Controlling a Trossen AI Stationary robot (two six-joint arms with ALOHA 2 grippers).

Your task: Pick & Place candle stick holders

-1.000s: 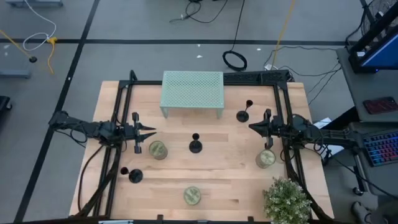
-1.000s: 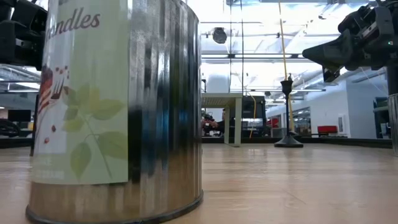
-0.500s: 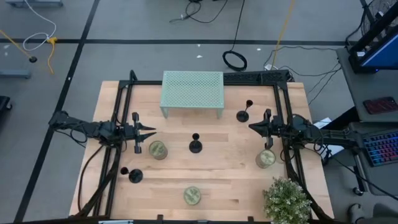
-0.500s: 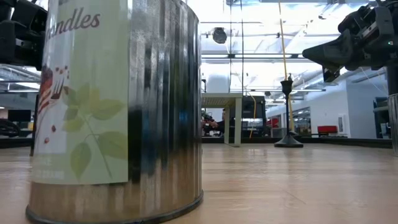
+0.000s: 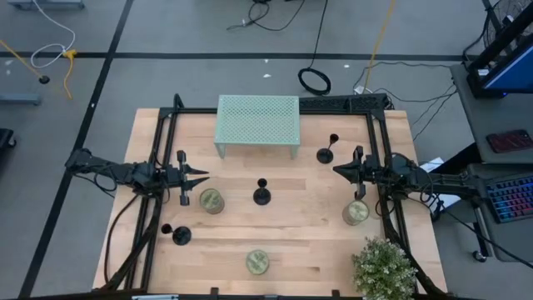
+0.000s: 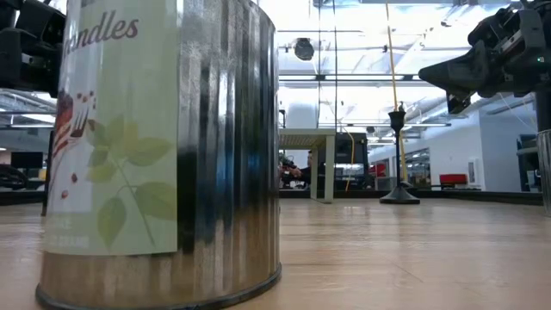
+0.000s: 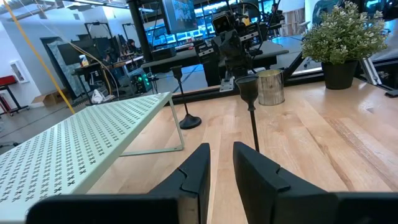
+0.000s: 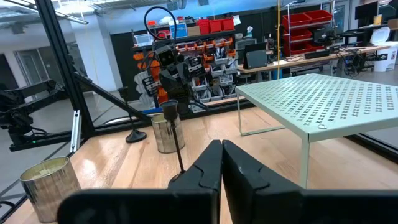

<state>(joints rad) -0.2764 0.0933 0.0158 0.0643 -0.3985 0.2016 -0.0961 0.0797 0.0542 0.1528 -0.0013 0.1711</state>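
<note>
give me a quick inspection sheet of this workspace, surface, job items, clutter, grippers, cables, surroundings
Surface: wooden table, with a black frame along its sides.
Job's things: three black candle holders stand upright, one in the middle, one near the right arm, one at the front left; none held.
Clutter: three candle tins, a green mesh shelf at the back, a potted plant at the front right corner.
Grippers: left gripper slightly open and empty at the left side; right gripper shut and empty at the right side.
Cables: a coiled black cable and loose leads on the floor behind.
Surroundings: a keyboard on a desk at right.
</note>
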